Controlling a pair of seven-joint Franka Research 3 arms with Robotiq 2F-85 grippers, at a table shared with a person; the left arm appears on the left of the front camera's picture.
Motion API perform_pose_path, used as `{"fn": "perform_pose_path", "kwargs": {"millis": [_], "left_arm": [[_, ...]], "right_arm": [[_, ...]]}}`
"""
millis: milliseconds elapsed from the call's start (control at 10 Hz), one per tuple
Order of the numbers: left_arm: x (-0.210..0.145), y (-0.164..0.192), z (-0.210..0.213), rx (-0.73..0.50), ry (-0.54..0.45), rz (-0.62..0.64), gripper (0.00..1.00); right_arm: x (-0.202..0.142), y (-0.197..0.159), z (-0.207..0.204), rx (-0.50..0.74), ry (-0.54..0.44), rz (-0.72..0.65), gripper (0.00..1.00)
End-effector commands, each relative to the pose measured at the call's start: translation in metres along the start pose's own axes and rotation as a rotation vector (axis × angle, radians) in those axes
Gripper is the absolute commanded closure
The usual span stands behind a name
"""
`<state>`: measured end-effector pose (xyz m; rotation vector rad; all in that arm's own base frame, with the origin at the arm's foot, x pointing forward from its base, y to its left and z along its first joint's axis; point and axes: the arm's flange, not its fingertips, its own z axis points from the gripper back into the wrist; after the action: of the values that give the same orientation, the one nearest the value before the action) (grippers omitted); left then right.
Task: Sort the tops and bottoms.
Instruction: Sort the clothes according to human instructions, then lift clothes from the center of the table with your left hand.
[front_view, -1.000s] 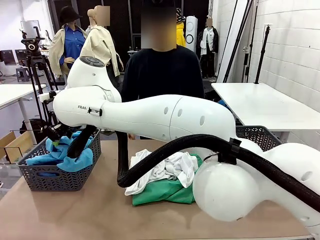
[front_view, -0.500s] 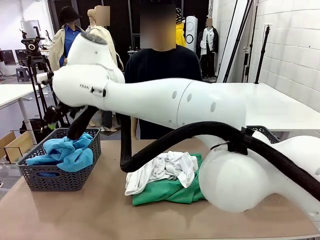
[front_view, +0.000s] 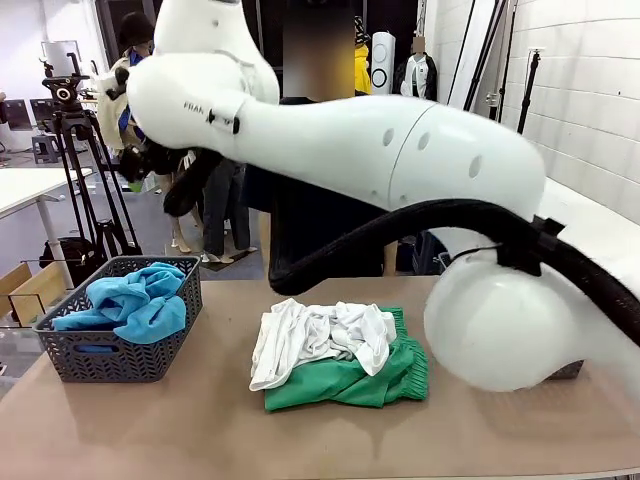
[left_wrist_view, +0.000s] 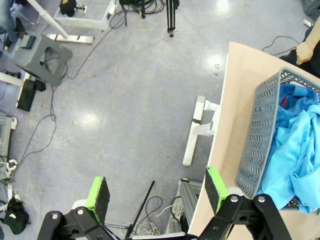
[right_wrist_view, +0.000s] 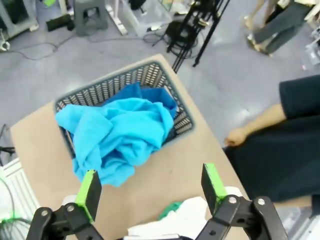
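A grey slotted basket (right_wrist_view: 110, 85) sits on the tan table (right_wrist_view: 195, 152) just ahead of the right gripper (right_wrist_view: 151, 186). Beyond the basket, a black tripod (right_wrist_view: 186, 31) stands on the grey floor. Far ahead of the left gripper (left_wrist_view: 156, 194), to its left, stands a grey stool (left_wrist_view: 40, 52).

Soft blue cloth tops (front_view: 140, 302), perforated plastic basket (front_view: 120, 362), matt table (front_view: 200, 430)
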<state>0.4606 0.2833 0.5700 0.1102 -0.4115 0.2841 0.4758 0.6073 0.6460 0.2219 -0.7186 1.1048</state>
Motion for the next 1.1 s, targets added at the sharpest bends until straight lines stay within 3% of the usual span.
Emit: {"fn": "perform_pose_path", "kwargs": {"millis": [0,200,300,400,600,800,900,1000], "left_arm": [[-0.001,0.002,0.002,0.001,-0.002,-0.01,0.0],[-0.001,0.002,0.002,0.001,-0.002,-0.01,0.0],[-0.001,0.002,0.002,0.001,-0.002,-0.01,0.0],[-0.001,0.002,0.002,0.001,-0.002,-0.01,0.0],[-0.001,0.002,0.002,0.001,-0.002,-0.01,0.0],[-0.001,0.002,0.002,0.001,-0.002,-0.01,0.0],[-0.001,0.002,0.002,0.001,-0.002,-0.01,0.0],[-0.001,0.002,0.002,0.001,-0.002,-0.01,0.0]], "right_arm": [[0.102,-0.031,0.001,-0.049,0.077,0.033,0.0],[0.084,-0.043,0.043,-0.132,0.086,-0.014,0.0],[0.066,-0.047,0.065,-0.157,0.142,-0.033,0.0],[0.039,-0.055,0.085,-0.149,0.265,-0.05,0.0],[-0.046,-0.074,0.146,-0.278,0.405,-0.218,0.0],[-0.149,-0.052,0.209,-0.324,0.665,-0.378,0.0],[-0.18,-0.038,0.23,-0.382,0.747,-0.432,0.0],[-0.22,-0.022,0.255,-0.467,0.75,-0.583,0.0]]}}
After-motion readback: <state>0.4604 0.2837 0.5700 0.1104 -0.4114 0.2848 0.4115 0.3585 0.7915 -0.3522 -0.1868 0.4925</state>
